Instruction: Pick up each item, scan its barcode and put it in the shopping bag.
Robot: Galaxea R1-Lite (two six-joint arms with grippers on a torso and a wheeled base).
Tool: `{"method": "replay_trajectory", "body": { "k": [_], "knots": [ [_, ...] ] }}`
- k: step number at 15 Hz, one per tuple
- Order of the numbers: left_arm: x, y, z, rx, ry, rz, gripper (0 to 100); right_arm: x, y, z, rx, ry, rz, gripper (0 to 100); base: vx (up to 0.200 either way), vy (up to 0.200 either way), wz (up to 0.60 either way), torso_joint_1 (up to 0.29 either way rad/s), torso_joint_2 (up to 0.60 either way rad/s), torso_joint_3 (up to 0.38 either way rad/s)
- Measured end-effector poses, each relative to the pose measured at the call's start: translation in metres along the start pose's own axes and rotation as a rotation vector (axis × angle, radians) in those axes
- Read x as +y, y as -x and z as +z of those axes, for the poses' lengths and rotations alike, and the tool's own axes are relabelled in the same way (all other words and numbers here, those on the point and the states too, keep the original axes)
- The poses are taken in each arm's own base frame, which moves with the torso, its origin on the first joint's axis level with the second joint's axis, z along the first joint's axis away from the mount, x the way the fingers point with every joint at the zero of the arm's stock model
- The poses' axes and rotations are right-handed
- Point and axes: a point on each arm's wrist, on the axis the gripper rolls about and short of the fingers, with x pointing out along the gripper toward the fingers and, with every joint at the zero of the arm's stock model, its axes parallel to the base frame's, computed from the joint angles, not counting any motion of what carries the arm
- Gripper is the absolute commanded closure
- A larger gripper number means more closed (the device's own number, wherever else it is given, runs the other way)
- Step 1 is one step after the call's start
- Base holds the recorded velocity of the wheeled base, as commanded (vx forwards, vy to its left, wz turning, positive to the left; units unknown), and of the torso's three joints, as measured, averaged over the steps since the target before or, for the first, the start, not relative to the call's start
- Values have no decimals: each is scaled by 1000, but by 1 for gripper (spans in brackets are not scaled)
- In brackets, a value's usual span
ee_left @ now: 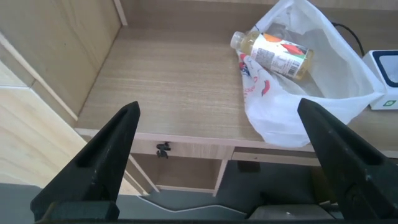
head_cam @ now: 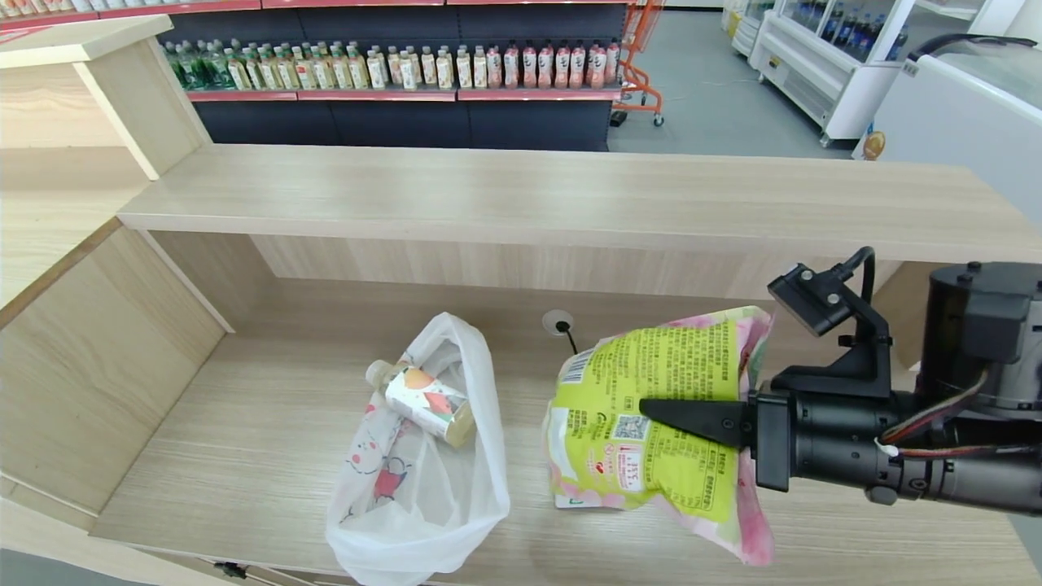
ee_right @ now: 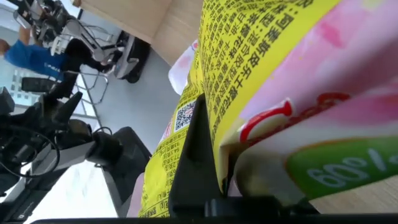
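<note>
Snack packet (head_cam: 651, 358) hangs clamped in my right pincer (head_cam: 663, 409), with its barcode (head_cam: 574, 368) on the corner beyond the fingertips, facing up. The scanner (ee_left: 385, 74) seems to lie just beneath the packet. I'd roll the wrist to turn that corner downward, then carry on to the shopping bag (head_cam: 423, 505) past the tips, where a bottle (head_cam: 423, 399) lies. My left pincer (ee_left: 219, 106) is spread and holds nothing.

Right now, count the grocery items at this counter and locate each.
2. A labelled plastic drink bottle lies in the white plastic bag; the right hand grips a yellow-and-pink snack pouch. Others may hide behind it.
</note>
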Motion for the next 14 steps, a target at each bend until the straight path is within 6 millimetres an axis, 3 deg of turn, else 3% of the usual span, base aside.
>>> {"method": "replay_trajectory", "body": {
  "k": [5, 9, 14],
  "knots": [
    [0, 0, 0, -1, 0, 1, 0, 4, -2, -2, 12, 23, 16, 100, 0, 200, 0, 0, 4, 1],
    [0, 0, 0, 0, 1, 0, 0, -4, -13, -9, 51, 33, 0, 100, 0, 0, 0, 0, 0, 0],
    [0, 0, 0, 0, 1, 1, 0, -32, -34, -25, 139, 41, -68, 100, 0, 0, 0, 0, 0, 0]
  ]
}}
